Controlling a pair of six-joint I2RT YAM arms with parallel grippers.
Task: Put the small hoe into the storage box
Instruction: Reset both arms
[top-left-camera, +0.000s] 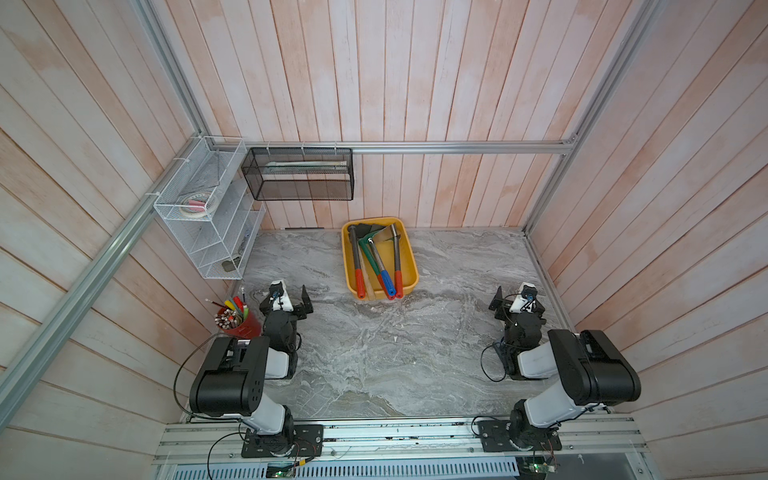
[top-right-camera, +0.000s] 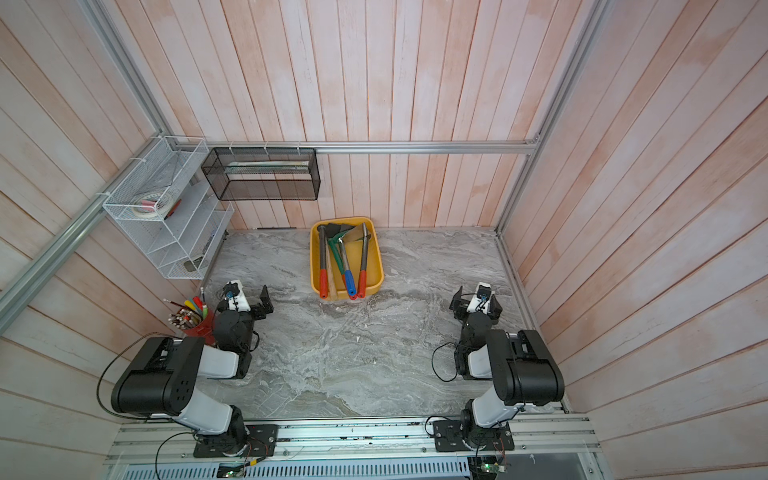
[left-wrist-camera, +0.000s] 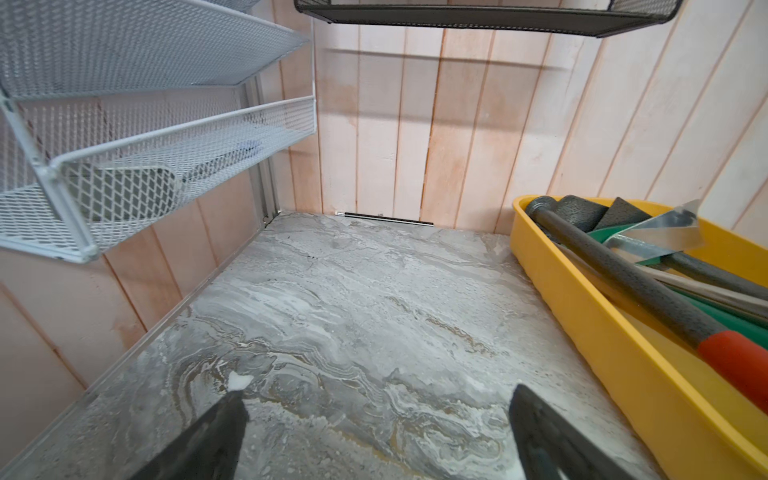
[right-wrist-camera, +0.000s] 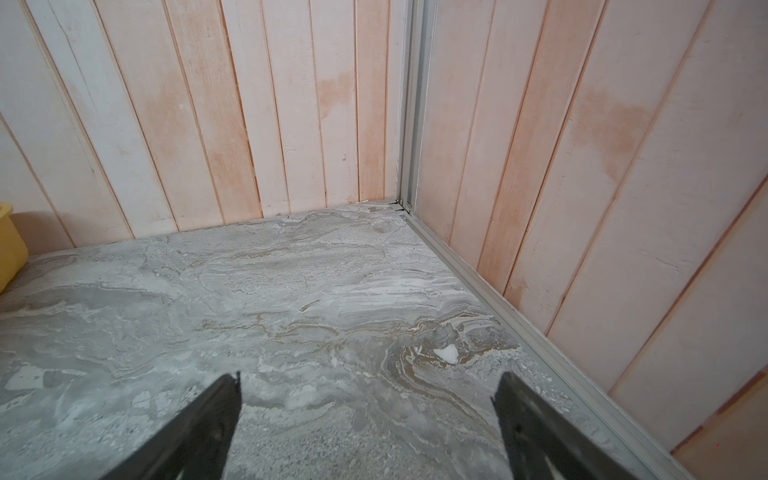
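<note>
The yellow storage box (top-left-camera: 406, 262) (top-right-camera: 374, 262) stands at the back middle of the marble table. Several hand tools lie in it, with red and blue grips toward the front. One has a bright metal blade (top-left-camera: 388, 236) (left-wrist-camera: 673, 226) and looks like the small hoe. My left gripper (top-left-camera: 286, 296) (left-wrist-camera: 378, 392) hovers open over bare table, left of the box (left-wrist-camera: 582, 332). Far to the right, my right gripper (top-left-camera: 517, 299) (right-wrist-camera: 370, 378) is also open and empty; only a corner of the box (right-wrist-camera: 8, 245) shows in its wrist view.
A white wire rack (top-left-camera: 208, 216) and a black mesh basket (top-left-camera: 299, 174) hang at the back left. A red cup of pens (top-left-camera: 239, 322) stands beside the left arm. A thin dark rod (left-wrist-camera: 386, 218) lies along the back wall. Plank walls enclose three sides.
</note>
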